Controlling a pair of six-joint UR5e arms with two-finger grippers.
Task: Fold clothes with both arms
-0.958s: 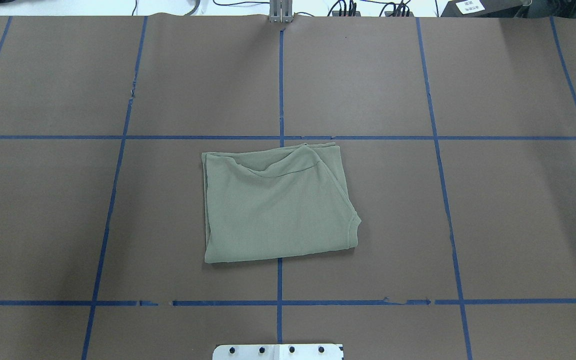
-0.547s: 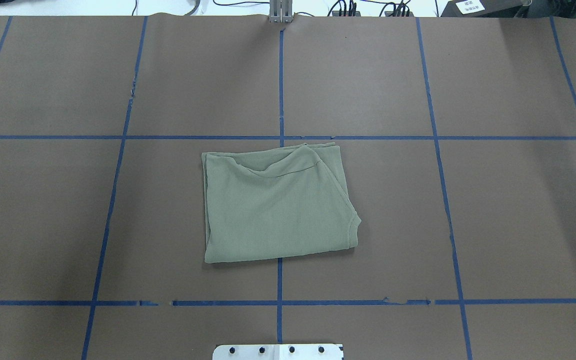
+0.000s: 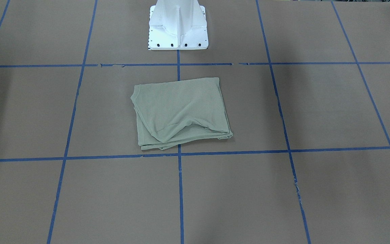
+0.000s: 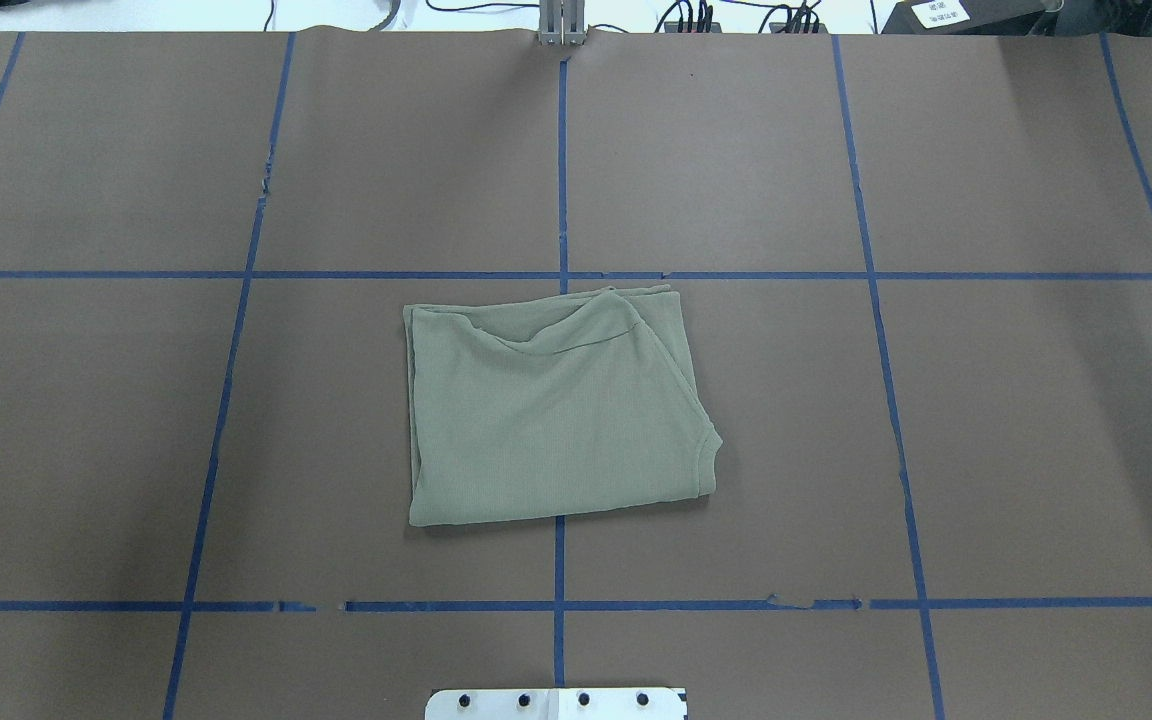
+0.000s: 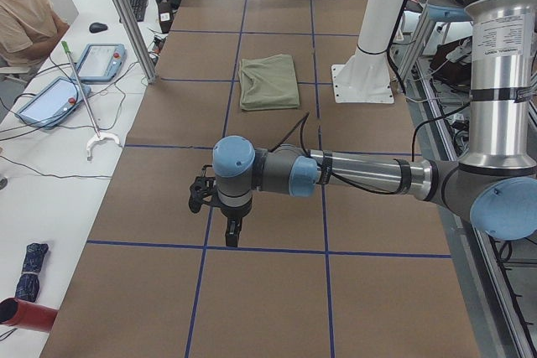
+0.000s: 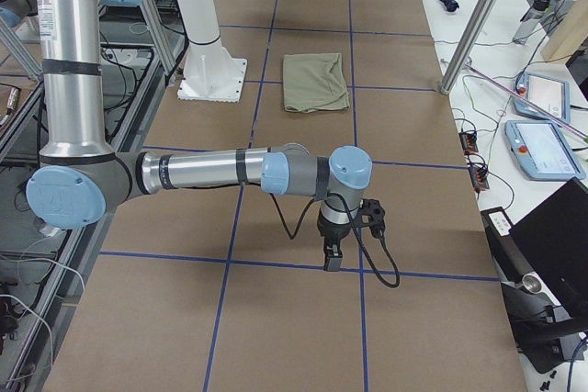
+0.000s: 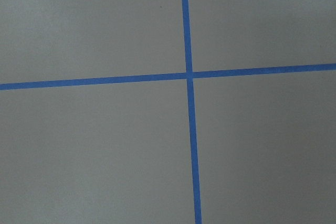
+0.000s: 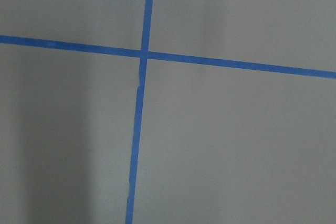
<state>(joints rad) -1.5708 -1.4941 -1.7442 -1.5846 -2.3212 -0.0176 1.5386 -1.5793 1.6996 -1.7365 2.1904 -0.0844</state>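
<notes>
The clothes, one sage-green shirt (image 4: 556, 420), lie folded into a rough rectangle at the table's middle, also seen in the front view (image 3: 181, 112) and both side views (image 5: 268, 81) (image 6: 315, 82). Neither arm touches it. My left gripper (image 5: 231, 232) hangs point-down over a blue tape line far out at the left end of the table. My right gripper (image 6: 333, 259) hangs the same way far out at the right end. I cannot tell whether either is open or shut. Both wrist views show only brown table cover and crossing blue tape.
The white pedestal base (image 3: 178, 27) stands at the robot's edge just behind the shirt. A side desk with tablets (image 5: 101, 60) and a seated person (image 5: 25, 6) runs along the far edge. Control pendants (image 6: 542, 149) and a metal post (image 6: 478, 25) stand there too.
</notes>
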